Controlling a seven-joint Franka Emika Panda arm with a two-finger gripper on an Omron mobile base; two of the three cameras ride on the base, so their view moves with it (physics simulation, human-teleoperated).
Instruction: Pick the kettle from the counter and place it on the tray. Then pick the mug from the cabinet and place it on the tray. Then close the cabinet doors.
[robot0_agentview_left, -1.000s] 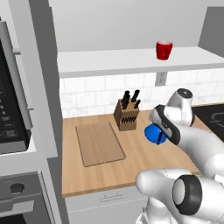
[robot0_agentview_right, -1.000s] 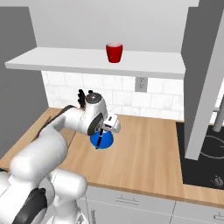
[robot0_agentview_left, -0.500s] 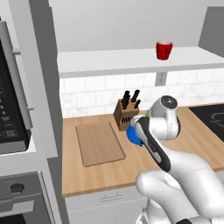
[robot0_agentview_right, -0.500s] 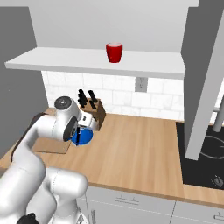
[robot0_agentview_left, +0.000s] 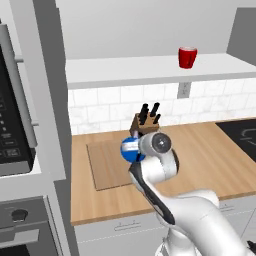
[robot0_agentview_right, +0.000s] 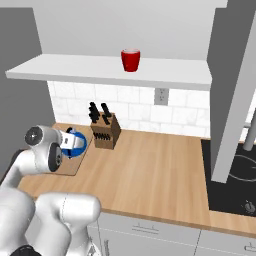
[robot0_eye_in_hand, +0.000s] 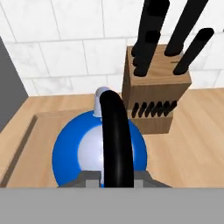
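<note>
Light-brown counter (robot0_agentview_right: 150, 175) runs wide and bare toward the cooktop (robot0_agentview_right: 235, 185), leaving ample free surface on that side. The kettle (robot0_eye_in_hand: 98, 151) is held above the tray (robot0_agentview_left: 107, 165), its black handle (robot0_eye_in_hand: 116, 140) clamped between the closed fingers of the gripper (robot0_eye_in_hand: 114, 178). The tray's raised rim is seen beneath and to the left of the kettle. A knife block (robot0_agentview_right: 105, 132) stands just beside the tray's far corner. The mug (robot0_agentview_left: 187, 57) sits on the cabinet (robot0_agentview_left: 150, 70) shelf overhead.
</note>
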